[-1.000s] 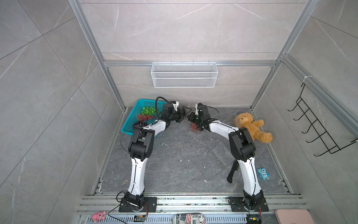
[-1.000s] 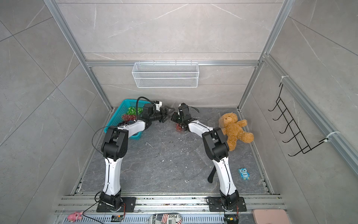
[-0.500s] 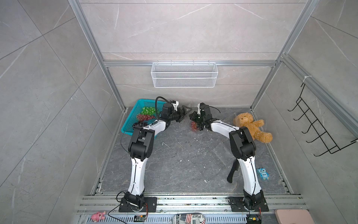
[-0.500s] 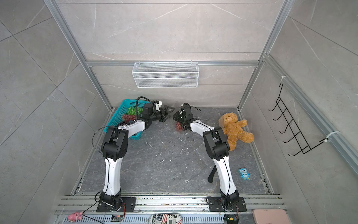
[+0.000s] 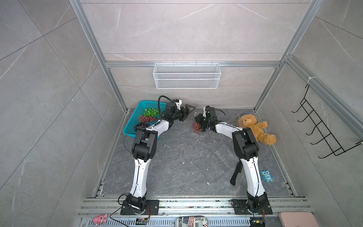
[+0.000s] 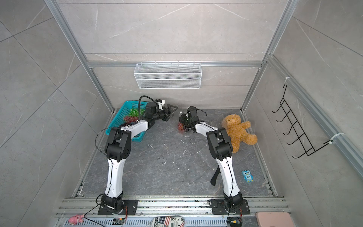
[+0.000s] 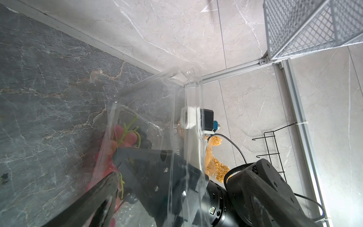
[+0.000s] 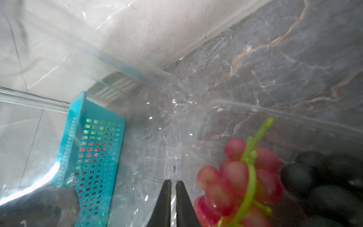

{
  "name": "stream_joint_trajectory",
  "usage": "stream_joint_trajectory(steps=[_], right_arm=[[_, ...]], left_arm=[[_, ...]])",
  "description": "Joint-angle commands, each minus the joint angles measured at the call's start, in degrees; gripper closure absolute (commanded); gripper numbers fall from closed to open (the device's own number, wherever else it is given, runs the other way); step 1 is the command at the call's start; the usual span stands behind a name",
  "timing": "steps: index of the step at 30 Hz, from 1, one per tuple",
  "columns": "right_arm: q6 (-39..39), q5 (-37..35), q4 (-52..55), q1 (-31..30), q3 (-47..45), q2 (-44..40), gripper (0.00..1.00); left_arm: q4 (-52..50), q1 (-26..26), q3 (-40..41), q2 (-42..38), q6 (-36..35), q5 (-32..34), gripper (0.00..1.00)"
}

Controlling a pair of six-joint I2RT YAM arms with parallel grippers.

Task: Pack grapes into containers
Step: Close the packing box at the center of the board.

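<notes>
My right gripper (image 8: 173,183) has its thin black fingers pressed together, right by the clear, glossy container (image 8: 255,110); I cannot tell if they pinch the plastic. In the container lie red grapes (image 8: 245,176), round and translucent on a green stem, and dark grapes (image 8: 324,186). My left gripper (image 5: 187,113) stands wide apart near the raised lid (image 7: 188,82). Green grapes (image 5: 150,112) sit in the teal perforated basket (image 5: 132,120). The bench (image 5: 186,157) is dark veined stone, and the walls (image 5: 176,29) are pale grey tile.
</notes>
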State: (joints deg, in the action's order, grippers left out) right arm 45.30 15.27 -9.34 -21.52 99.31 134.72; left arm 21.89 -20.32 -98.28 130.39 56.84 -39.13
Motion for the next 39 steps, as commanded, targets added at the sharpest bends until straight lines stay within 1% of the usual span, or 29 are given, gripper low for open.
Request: stream_joint_trajectory(steps=[1, 15, 25, 33, 39], right_arm=[[0.8, 1.8, -1.8, -0.3, 1.5, 1.6, 0.89], [0.9, 3.3, -1.6, -0.7, 3.7, 2.4, 0.89], [1.0, 3.6, -0.9, -2.7, 5.9, 3.5, 0.89], [1.5, 3.4, -2.5, -3.6, 2.9, 1.8, 0.90], [2.2, 4.0, -4.3, -3.6, -0.1, -0.1, 0.89]], left_arm=[[1.2, -0.3, -1.9, 0.8, 0.5, -1.0, 0.00], [2.6, -0.4, -1.6, 1.2, 1.9, -1.1, 0.00], [3.7, -0.5, -0.9, 1.0, 2.5, -1.0, 0.00], [3.4, -0.5, 0.7, 0.4, 2.0, -0.4, 0.00], [0.0, -0.2, 2.9, -1.4, -0.2, 1.7, 0.00]])
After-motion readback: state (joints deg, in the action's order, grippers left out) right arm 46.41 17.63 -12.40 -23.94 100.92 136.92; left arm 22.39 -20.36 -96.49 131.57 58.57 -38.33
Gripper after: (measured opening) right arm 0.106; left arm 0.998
